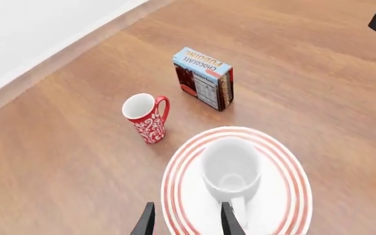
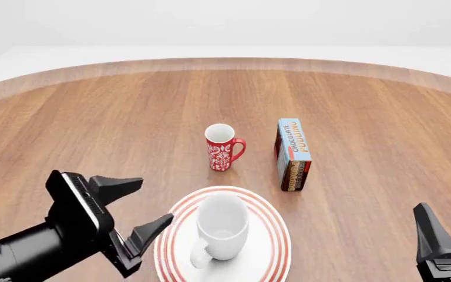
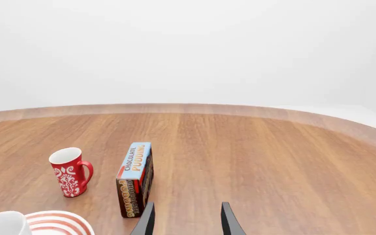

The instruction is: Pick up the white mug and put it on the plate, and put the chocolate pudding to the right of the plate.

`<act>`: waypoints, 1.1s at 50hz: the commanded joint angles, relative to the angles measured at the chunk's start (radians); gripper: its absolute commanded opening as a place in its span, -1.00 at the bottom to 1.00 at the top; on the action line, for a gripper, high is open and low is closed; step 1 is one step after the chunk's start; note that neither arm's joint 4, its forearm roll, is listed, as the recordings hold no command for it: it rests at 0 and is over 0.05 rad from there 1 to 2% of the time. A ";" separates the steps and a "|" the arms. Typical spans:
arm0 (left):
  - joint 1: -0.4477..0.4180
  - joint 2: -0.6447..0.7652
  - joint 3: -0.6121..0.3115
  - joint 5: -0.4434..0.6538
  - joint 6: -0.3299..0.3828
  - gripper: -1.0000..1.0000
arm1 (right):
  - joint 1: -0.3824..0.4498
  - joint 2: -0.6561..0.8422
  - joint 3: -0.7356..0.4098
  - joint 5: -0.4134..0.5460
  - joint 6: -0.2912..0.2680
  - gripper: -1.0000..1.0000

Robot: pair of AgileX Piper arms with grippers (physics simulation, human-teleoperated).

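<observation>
Mug (image 2: 222, 225) sat upright on plate (image 2: 270, 220). Pudding (image 2: 293, 154) stood at plate's one o'clock: light, stiff box, grip broad faces. Left gripper (image 2: 139, 212) spread, empty; right gripper (image 3: 186, 219) spread too.

The chocolate pudding (image 2: 293, 154) box carries the only readable words — "CHOCOLATE PUDDING" on its light-blue face, and again in orange along its dark brown side. A white panel of small print on another side is too fine to read. The red mug (image 2: 222, 148) bears only a white pattern — no lettering.
</observation>
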State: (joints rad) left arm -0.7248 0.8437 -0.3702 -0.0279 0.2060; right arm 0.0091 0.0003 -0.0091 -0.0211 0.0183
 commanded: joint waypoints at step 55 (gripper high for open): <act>0.727 -0.550 0.236 -0.069 -0.118 1.00 | -0.001 0.000 -0.001 -0.002 -0.004 1.00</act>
State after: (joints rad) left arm -0.0890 0.3439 -0.2316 -0.0453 0.1367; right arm 0.0086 0.0003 -0.0103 -0.0229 0.0157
